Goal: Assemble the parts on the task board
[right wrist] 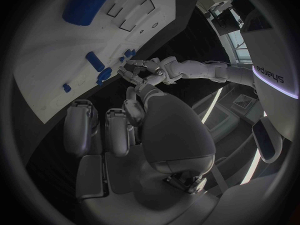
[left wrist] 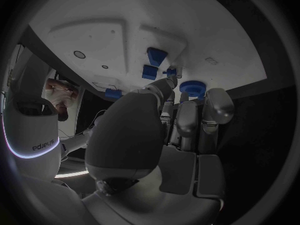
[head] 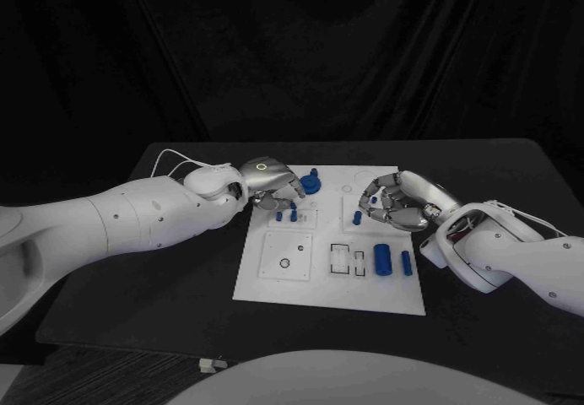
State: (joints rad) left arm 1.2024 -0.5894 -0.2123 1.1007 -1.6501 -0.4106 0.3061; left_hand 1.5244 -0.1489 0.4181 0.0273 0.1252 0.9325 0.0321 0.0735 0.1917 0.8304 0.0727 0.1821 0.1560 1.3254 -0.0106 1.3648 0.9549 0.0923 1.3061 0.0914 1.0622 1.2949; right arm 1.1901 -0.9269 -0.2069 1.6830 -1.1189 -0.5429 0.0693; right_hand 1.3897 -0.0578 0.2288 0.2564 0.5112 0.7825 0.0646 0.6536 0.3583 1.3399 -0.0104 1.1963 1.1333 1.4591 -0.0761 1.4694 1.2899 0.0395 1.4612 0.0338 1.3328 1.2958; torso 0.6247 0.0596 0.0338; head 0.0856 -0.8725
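The board (head: pixel 331 245) lies in the middle of the head view, on the black table (head: pixel 182 278). Both hands hover over its upper part, likely because the small pegs there are the step in hand. The left hand (head: pixel 270 186) sits at the board's upper left corner, fingers curled down beside a round blue knob (head: pixel 311 182) and just above two small pegs (head: pixel 286 216). Whether it pinches anything cannot be told. The right hand (head: pixel 396 202) hangs right of centre with its fingers bent inward, a small peg (head: pixel 357 218) just to its left; no part is visibly in its grasp. Two longer blue cylinders (head: pixel 392 260) lie lower right on the board, apart from both hands, probably waiting for the outlined slots (head: pixel 349 259) beside them.

The left wrist view adds what the head view hides: a fingertip (left wrist: pixel 170 73) reaches right up to the two pegs (left wrist: pixel 152 64), with the knob (left wrist: pixel 192 88) close behind the fingers. The right wrist view shows the right hand's fingers (right wrist: pixel 100 135) lifted off the board (right wrist: pixel 50 55), nothing between them, and the left hand (right wrist: pixel 145 73) opposite.
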